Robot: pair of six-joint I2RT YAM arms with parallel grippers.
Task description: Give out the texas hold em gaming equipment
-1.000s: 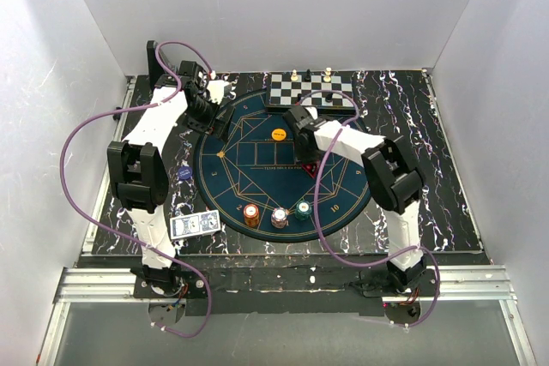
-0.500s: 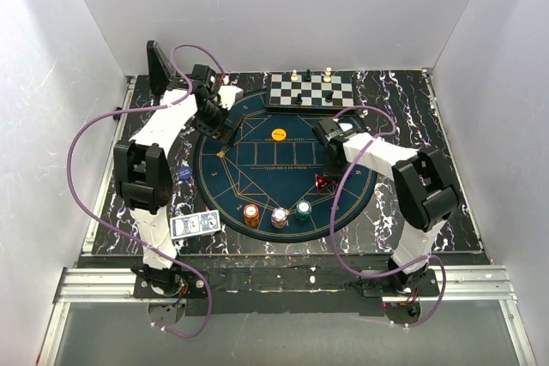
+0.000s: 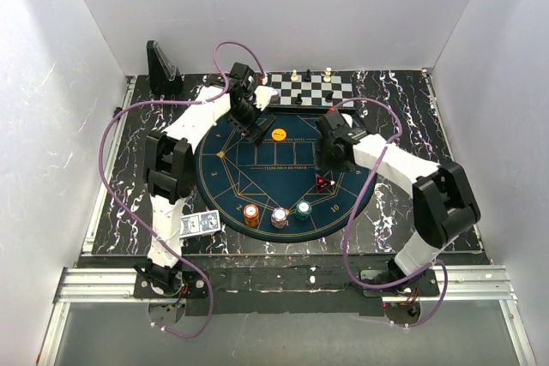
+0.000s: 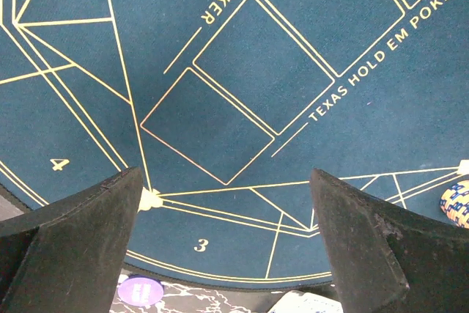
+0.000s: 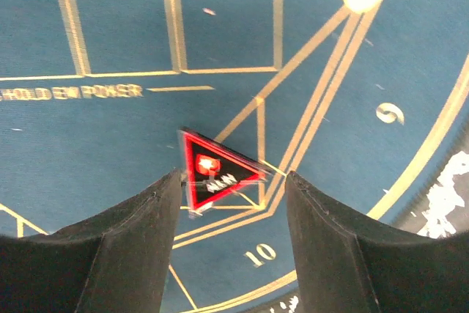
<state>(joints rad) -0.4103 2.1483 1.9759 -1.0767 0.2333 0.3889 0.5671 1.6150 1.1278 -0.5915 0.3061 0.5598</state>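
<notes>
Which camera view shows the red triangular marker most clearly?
The right wrist view: the red triangular marker fills the middle, lying on the mat between the fingers, apart from them. The top view shows it only small. The left wrist view does not show it.

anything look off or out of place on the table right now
Mostly tidy. One oddity: a chessboard with a few pieces sits at the far edge, unrelated to the poker layout. A blue chip lies off the round mat, on the marble tabletop. The red triangular marker lies flat near the 10 spot.
</notes>
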